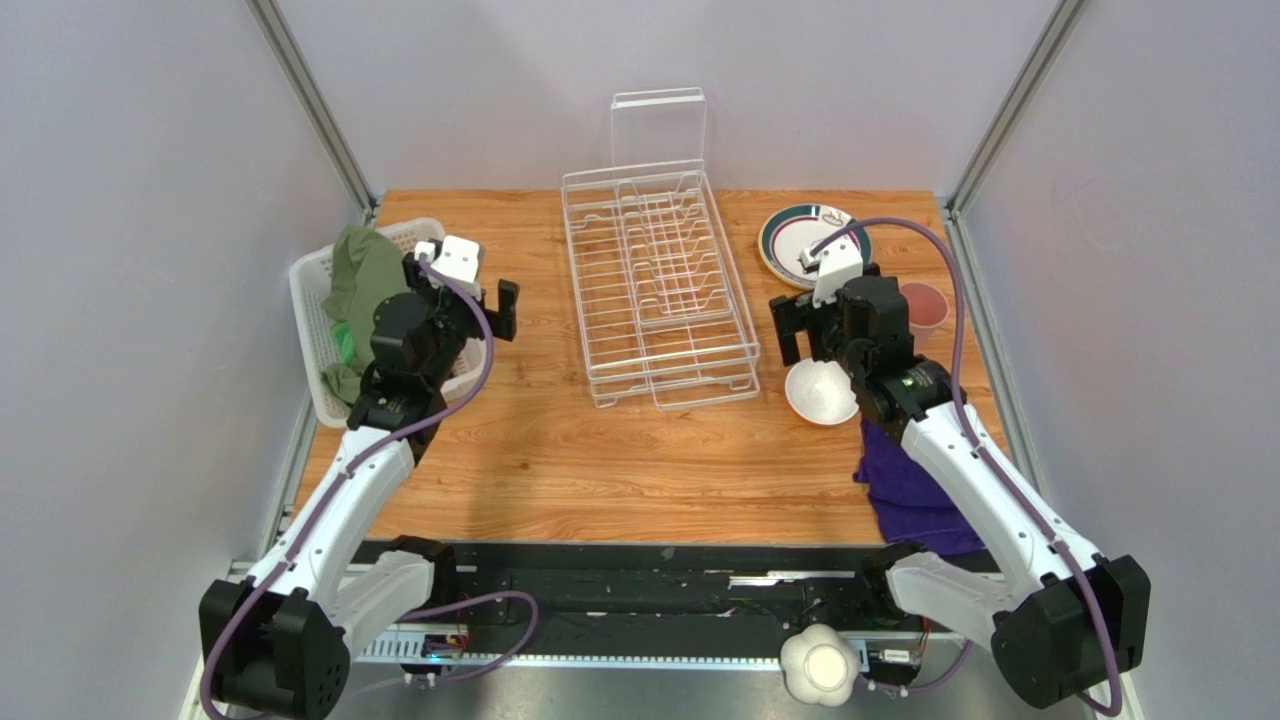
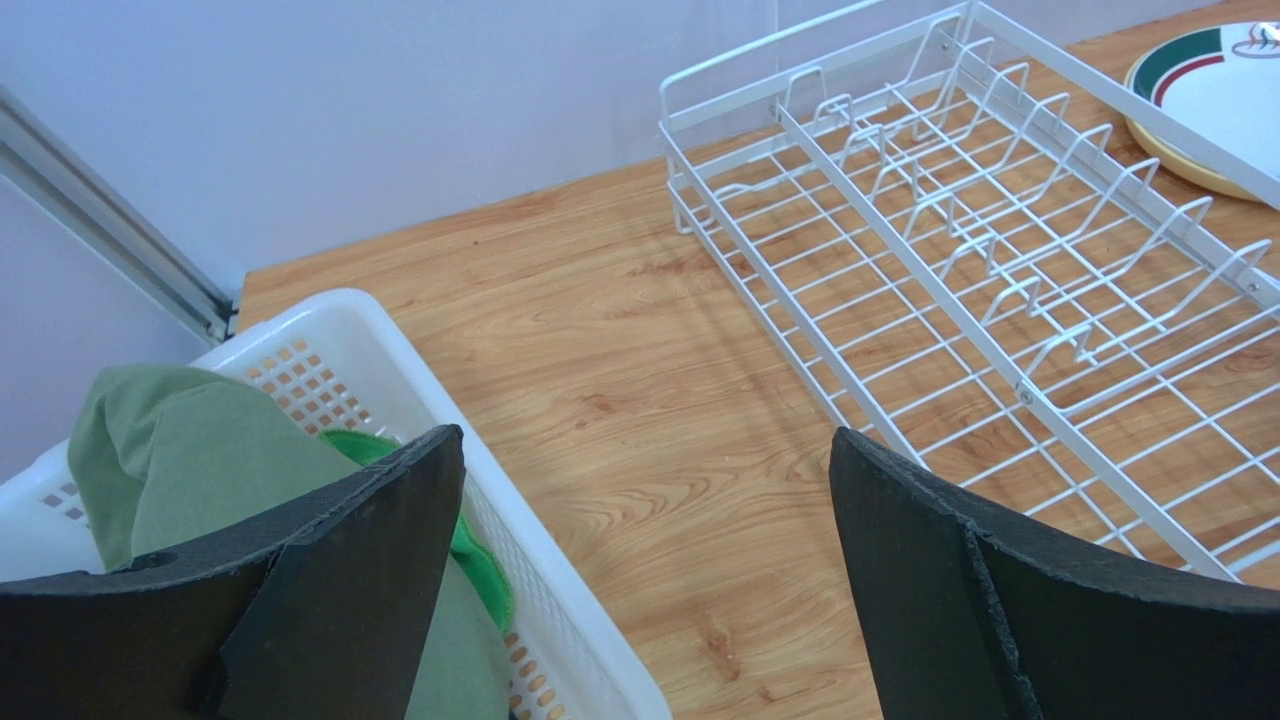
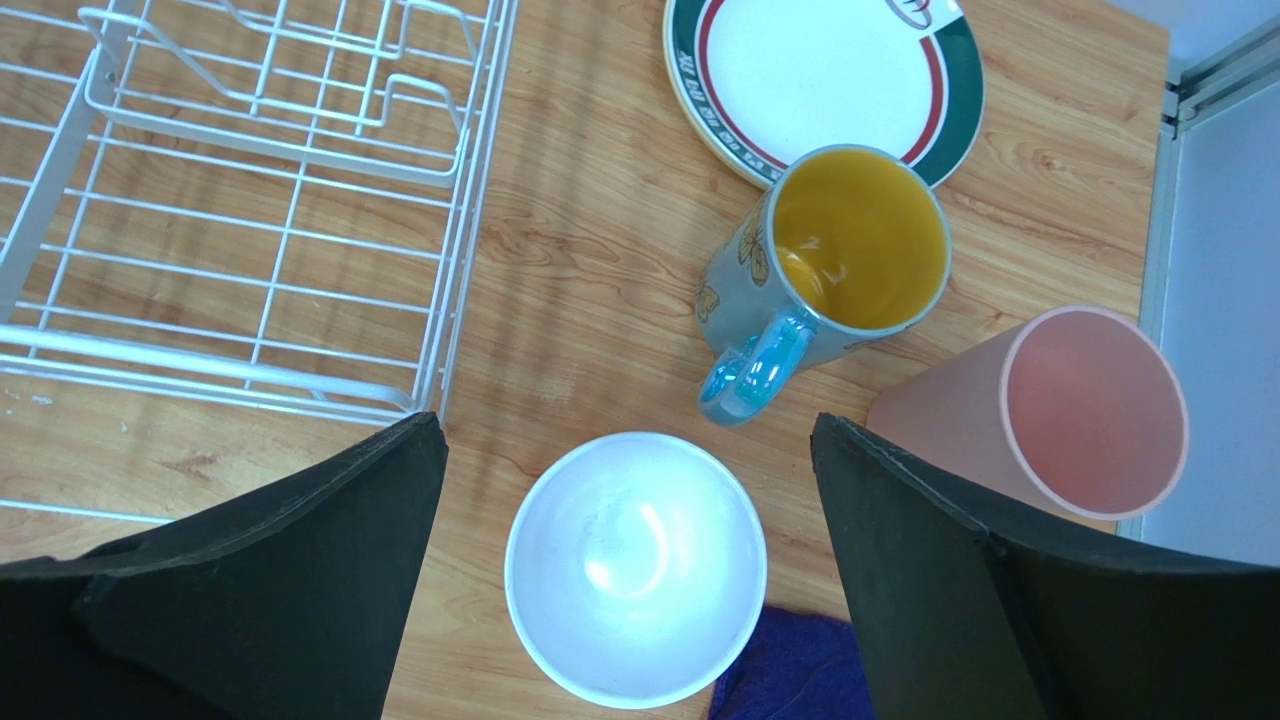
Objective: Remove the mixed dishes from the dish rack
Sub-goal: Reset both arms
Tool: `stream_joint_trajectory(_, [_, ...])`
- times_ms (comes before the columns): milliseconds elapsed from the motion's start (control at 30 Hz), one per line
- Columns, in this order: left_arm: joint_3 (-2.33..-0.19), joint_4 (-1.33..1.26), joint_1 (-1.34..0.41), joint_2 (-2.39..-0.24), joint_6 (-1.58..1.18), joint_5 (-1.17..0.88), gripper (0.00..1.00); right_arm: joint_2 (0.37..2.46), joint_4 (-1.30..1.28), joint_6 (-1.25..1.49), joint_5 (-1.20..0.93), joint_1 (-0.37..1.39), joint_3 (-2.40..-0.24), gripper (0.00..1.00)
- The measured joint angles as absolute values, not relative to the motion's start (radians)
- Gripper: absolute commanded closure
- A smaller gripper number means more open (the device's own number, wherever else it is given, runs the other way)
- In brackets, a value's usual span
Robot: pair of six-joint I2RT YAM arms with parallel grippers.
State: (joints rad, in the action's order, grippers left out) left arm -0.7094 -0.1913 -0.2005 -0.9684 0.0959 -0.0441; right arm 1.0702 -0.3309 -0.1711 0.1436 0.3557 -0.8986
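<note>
The white wire dish rack (image 1: 657,285) stands mid-table with no dishes in it, its open wire frame at the far end; it also shows in the left wrist view (image 2: 977,225). Right of it on the table are the dark-rimmed white plate (image 3: 819,68), the blue patterned mug (image 3: 842,255) with its yellow inside, the pink cup (image 3: 1089,413) and a round dish with a white inside (image 3: 636,567). A pale yellow rim (image 2: 1175,156) shows under the plate. My right gripper (image 3: 627,423) is open above the white dish. My left gripper (image 2: 646,437) is open and empty left of the rack.
A white plastic slatted basket (image 1: 301,338) holding green cloths (image 1: 361,278) stands at the left edge, under my left gripper's left finger. A purple cloth (image 1: 909,488) lies beside the white dish, toward the front right. Grey walls close in the table on three sides.
</note>
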Motion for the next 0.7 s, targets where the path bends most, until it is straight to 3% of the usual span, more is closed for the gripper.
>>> stream_joint_trajectory(700, [-0.709, -0.191, -0.200, -0.952, 0.112, -0.072, 0.01, 1.036, -0.246, -0.142, 0.208, 0.356, -0.964, 0.01])
